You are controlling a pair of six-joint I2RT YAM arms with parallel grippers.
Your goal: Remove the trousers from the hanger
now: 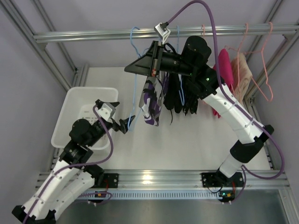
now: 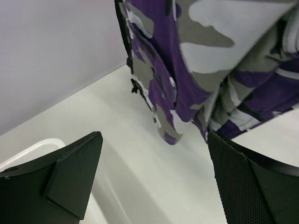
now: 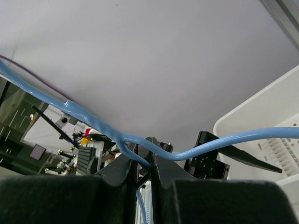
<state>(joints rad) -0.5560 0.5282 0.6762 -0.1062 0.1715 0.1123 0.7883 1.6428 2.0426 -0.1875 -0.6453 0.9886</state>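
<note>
Top cam is giving the layout; the wrist cams are adding close detail.

Only the R wrist cam is showing the grip. The right gripper (image 3: pixel 145 159) is pinching narrow on the wire of the blue hanger (image 3: pixel 93 122), which is crossing betw its fingers. From above, this gripper is sitting up by the rail (image 1: pixel 93 36) w/ fingers pointing left. The jaw gap isn't readable there.

The L wrist cam and the top cam are showing the left gripper (image 2: pixel 153 140) spread wide, holding nothing, w/ bare table (image 1: pixel 187 140) showing betw the fingers. The top cam is placing it well above the tabletop. The white bin (image 1: pixel 70 100) is lying behind it and to its left.

Camo trousers (image 1: pixel 152 105) are hanging on the blue hanger, directly under the right gripper. They are just ahead of and above the left gripper's fingertips, not touching them. Their long axis is running up-down, w/ the top end at the hanger and the loose end pointing down at the table. The L wrist view is showing that lower end dangling well above the surface. In the top view the same axis is reading as a line from the rail toward the arm bases.

Black trousers (image 1: pixel 180 93) are hanging under the right arm's wrist, behind its gripper, same up-down axis. They are just beside the camo pair on the side away from the left gripper. The hanger under them is hidden.

Further along the rail past the right arm, the pink garment (image 1: pixel 223 70) and beige garment (image 1: pixel 240 74) are hanging side by side. These are showing in the top cam only.
</note>
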